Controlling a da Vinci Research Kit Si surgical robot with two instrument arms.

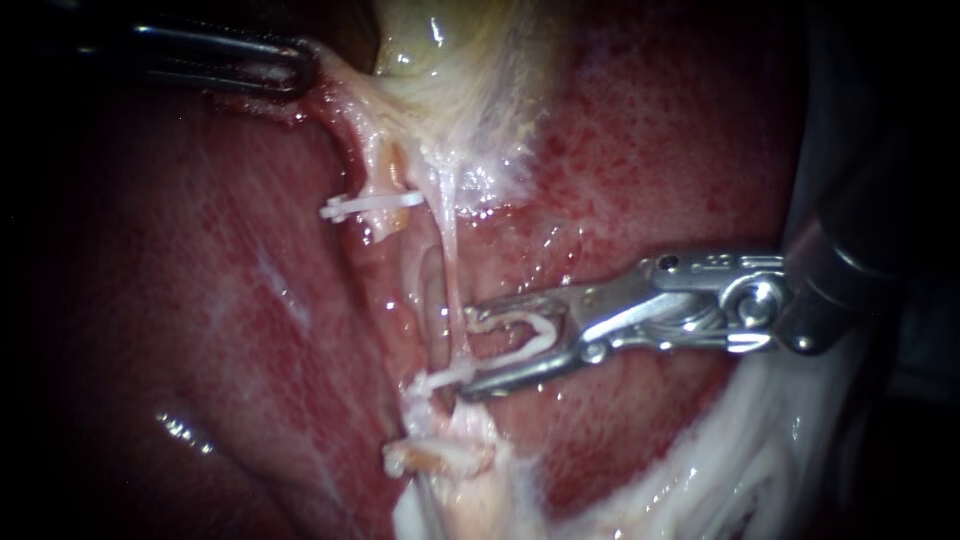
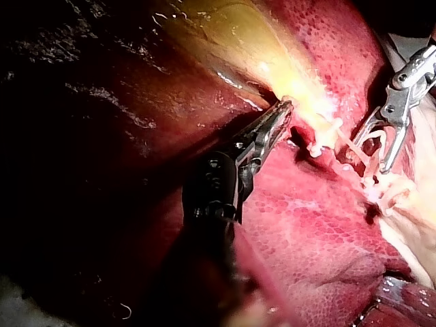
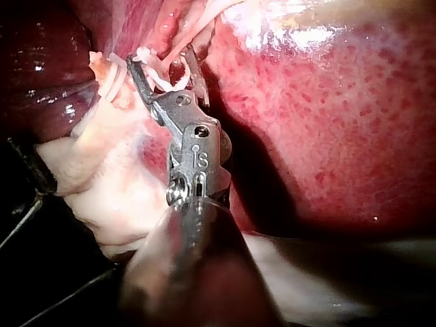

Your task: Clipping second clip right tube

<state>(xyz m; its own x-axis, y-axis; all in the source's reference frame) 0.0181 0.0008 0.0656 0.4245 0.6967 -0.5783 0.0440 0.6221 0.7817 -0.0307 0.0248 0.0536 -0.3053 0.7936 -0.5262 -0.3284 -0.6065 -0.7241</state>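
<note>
The thin pale right tube runs down from the gallbladder to a white clip-like piece across its lower end. My right instrument comes in from the right. Its jaws stand wide apart and carry a white U-shaped clip. The tube lies just at the mouth of the jaws. The right wrist view shows those jaws holding the clip against pale strands. The left tube bears a white clip. At the upper left, my left instrument is shut on gallbladder tissue and holds it taut.
Red liver lies on both sides of the tubes. A frayed pale stump sits below the right tube's lower end. White fatty tissue spreads under the right instrument's shaft. My right instrument also shows in the left wrist view.
</note>
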